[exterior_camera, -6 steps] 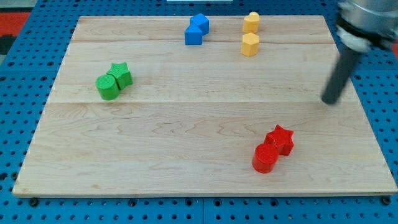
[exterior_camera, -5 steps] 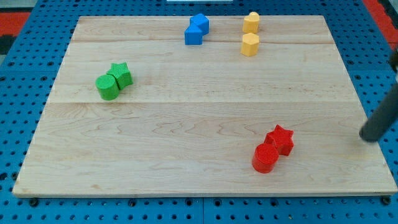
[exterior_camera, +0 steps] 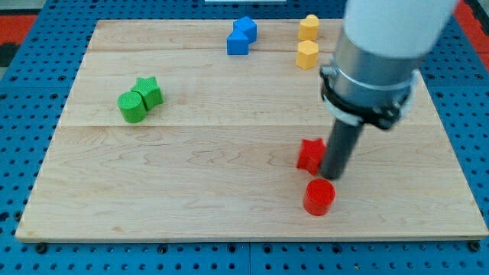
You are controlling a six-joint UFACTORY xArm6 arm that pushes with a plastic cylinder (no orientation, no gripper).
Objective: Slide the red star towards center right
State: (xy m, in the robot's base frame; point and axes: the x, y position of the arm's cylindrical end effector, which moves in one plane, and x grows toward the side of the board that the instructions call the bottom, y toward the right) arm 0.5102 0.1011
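The red star (exterior_camera: 309, 154) lies right of the board's middle, in the lower half of the view, partly hidden by my rod. My tip (exterior_camera: 331, 176) stands on the wooden board (exterior_camera: 191, 176), touching the star's right side. A red cylinder (exterior_camera: 319, 197) sits just below the tip and the star, apart from the star.
A green cylinder (exterior_camera: 132, 107) and a green star (exterior_camera: 149, 92) sit together at the view's left. Two blue blocks (exterior_camera: 241, 36) lie at the top middle. Two yellow blocks (exterior_camera: 308, 27) (exterior_camera: 307, 54) stand at the top, right of the blue ones. The arm's body covers the upper right.
My tip swept from the board's right edge in to the red star's right side. The star has shifted left and up, away from the red cylinder, which moved slightly.
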